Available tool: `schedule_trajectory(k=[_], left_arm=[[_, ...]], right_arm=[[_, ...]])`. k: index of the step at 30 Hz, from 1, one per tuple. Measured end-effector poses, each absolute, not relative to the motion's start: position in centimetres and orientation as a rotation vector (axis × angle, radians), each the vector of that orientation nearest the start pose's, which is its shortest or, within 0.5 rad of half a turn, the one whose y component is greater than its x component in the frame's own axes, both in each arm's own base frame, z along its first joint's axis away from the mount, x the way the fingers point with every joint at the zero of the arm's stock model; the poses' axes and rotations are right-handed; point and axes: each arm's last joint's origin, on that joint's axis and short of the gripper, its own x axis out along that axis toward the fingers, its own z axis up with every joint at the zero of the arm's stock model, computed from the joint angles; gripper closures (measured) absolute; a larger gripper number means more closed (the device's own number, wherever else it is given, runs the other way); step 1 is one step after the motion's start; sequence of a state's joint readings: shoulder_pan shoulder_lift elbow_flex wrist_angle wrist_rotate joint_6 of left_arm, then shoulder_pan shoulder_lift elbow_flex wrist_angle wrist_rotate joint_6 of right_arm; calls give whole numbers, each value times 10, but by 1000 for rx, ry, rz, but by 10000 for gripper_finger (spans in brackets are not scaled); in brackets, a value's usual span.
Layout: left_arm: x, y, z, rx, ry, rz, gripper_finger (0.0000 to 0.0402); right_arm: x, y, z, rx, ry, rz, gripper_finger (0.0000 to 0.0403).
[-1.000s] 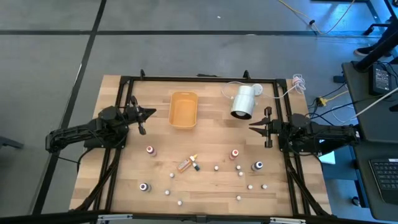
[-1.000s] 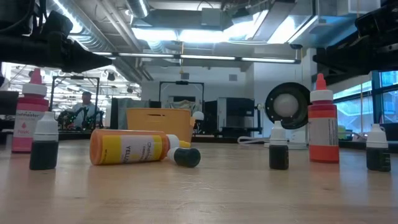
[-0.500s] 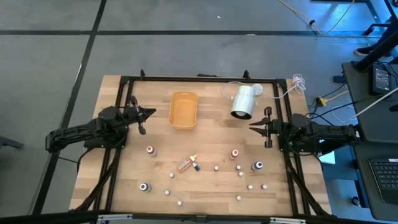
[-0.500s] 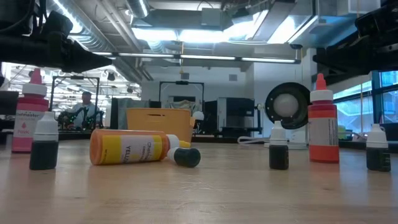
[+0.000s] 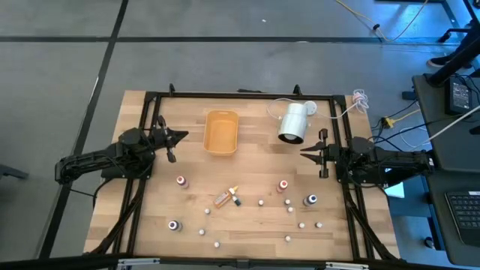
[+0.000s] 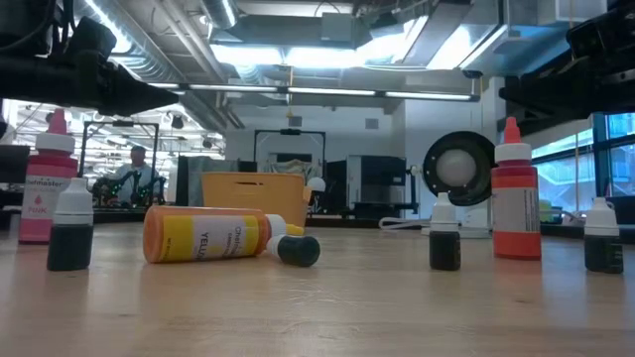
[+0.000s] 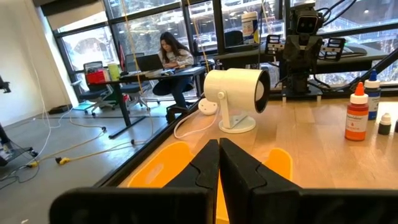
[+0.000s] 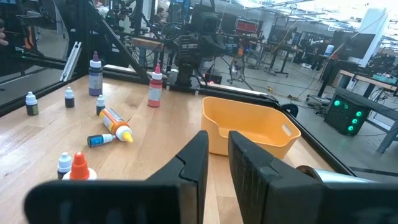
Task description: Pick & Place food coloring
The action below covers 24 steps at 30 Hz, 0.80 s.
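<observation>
Orange-bodied and lying on its side, one white-capped food coloring bottle (image 5: 223, 199) rests mid-tabletop, its long axis diagonal, nozzle toward the far right. We see the other small bottles (image 5: 283, 185), all but one upright, scattered across the near half of the wooden tabletop (image 5: 255, 161), leaving bare wood around the orange rectangular tray (image 5: 221, 132). Left gripper (image 5: 181, 136) fingers are clenched; right gripper (image 5: 305, 152) fingers slightly apart. Nothing has moved since before.

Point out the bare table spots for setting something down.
Bare wood lies between the orange rectangular tray and the left gripper, and between tray and white cylindrical lamp. The near half is crowded with small white-capped food coloring bottles.
</observation>
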State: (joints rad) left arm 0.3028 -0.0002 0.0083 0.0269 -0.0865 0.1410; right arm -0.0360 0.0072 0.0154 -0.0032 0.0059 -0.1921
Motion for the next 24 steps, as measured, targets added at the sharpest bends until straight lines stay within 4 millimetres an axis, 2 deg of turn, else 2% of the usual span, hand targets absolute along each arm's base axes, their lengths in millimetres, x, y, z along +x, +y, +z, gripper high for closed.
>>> schedule_trajectory(k=[8,13,17,24], left_arm=[[92,31,169,144,-8,395,391],[92,31,169,145,-8,395,377],[92,31,170,145,-14,393,351],[91,32,173,147,-43,416,282]], right_arm=[[97,-4,168,-219,-2,-43,336],[97,-4,168,-249,-1,-43,336],[97,-4,168,-241,-2,-43,336],[97,-4,168,-239,-1,-43,336]])
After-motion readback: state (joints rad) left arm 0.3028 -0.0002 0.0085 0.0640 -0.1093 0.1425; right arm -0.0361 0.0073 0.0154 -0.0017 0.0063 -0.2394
